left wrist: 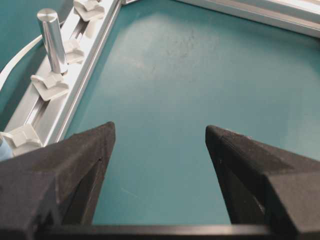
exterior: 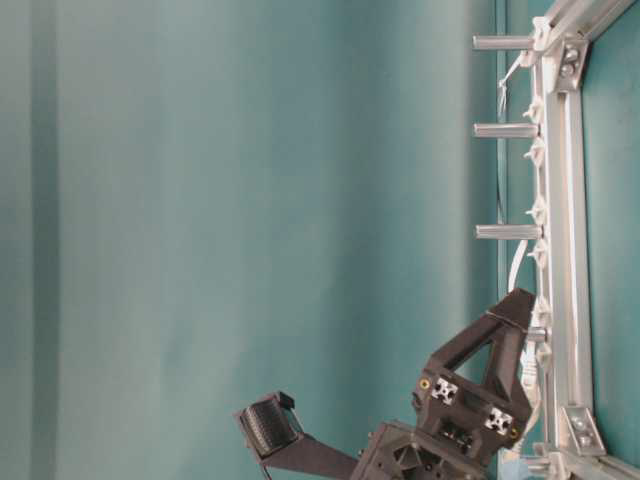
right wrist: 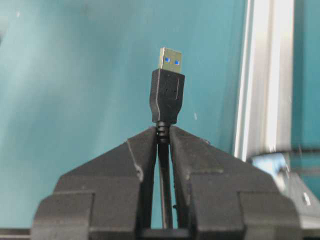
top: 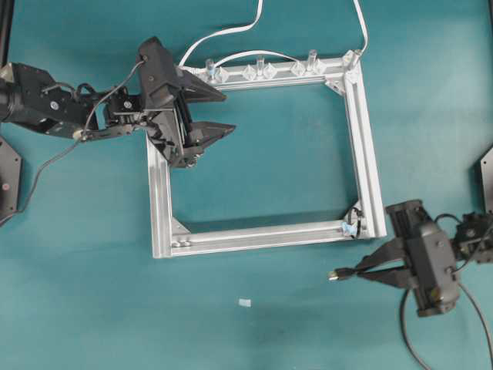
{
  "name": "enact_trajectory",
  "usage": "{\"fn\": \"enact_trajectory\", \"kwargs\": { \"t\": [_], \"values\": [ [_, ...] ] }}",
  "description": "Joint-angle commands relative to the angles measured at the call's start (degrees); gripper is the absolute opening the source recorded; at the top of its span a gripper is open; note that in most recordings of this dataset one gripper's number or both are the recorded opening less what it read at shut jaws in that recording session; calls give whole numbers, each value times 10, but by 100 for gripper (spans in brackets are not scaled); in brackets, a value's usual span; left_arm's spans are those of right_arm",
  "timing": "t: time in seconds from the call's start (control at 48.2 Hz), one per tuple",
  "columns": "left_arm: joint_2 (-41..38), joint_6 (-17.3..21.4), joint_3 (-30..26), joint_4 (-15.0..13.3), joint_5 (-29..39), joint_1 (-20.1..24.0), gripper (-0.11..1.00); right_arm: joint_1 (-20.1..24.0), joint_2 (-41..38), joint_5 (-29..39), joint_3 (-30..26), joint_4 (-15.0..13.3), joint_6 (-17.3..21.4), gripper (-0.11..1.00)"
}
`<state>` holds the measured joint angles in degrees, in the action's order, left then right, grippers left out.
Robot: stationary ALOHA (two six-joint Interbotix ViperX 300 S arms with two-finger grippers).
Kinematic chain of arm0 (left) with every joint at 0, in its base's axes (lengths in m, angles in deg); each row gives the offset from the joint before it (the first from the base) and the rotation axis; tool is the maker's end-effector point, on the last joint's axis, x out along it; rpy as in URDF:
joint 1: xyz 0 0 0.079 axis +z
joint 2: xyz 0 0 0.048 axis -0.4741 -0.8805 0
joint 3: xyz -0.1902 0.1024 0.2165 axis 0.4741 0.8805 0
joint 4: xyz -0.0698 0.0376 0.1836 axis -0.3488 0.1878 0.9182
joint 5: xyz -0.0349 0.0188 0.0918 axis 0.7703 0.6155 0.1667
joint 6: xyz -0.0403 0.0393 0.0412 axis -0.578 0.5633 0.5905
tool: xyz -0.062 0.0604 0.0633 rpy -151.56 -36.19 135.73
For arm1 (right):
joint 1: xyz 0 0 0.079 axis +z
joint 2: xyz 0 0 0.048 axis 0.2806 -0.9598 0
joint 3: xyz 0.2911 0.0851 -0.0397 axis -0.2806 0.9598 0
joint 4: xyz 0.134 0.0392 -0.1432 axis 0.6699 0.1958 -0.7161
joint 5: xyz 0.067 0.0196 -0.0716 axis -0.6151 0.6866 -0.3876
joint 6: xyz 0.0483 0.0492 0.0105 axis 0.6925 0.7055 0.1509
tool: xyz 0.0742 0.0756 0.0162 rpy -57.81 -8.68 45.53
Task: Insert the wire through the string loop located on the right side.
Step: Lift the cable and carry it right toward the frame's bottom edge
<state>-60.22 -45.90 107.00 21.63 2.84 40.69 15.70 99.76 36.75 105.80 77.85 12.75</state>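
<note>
The wire's black plug with its metal tip (top: 336, 274) (right wrist: 166, 92) sticks out of my right gripper (top: 360, 270) (right wrist: 163, 132), which is shut on the thin black cable just behind the plug. The cable (top: 404, 324) trails back under the right arm. The string loop (top: 352, 224), with its pale bluish fitting, sits at the front right corner of the aluminium frame (top: 368, 154), a short way beyond the plug and to its right. My left gripper (top: 229, 112) (left wrist: 160, 132) is open over the frame's back left corner, with nothing between its fingers.
Metal pegs (top: 259, 68) (left wrist: 52, 37) stand along the frame's far bar, and a flat white cable (top: 231, 32) runs behind them. A frame bar (right wrist: 262, 75) lies just beyond the plug. A small white scrap (top: 245, 302) lies on the teal mat in front of the frame.
</note>
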Motion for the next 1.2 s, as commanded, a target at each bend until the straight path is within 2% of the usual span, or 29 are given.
{"fn": "enact_trajectory", "kwargs": {
  "t": [0.0,0.436,0.913,1.038,1.183],
  "values": [
    [11,-2,-5,-1,-3,-2,76,3,25,-1,11,-2,1,11],
    [11,-1,-5,-1,-2,0,76,3,106,20,83,-2,1,11],
    [14,-1,-5,-1,-2,4,76,0,165,25,127,-2,2,11],
    [14,-1,-7,-1,-2,3,76,-14,165,24,131,-2,2,11],
    [14,-1,-9,-1,-2,4,76,-54,165,24,134,-2,1,11]
  ]
}}
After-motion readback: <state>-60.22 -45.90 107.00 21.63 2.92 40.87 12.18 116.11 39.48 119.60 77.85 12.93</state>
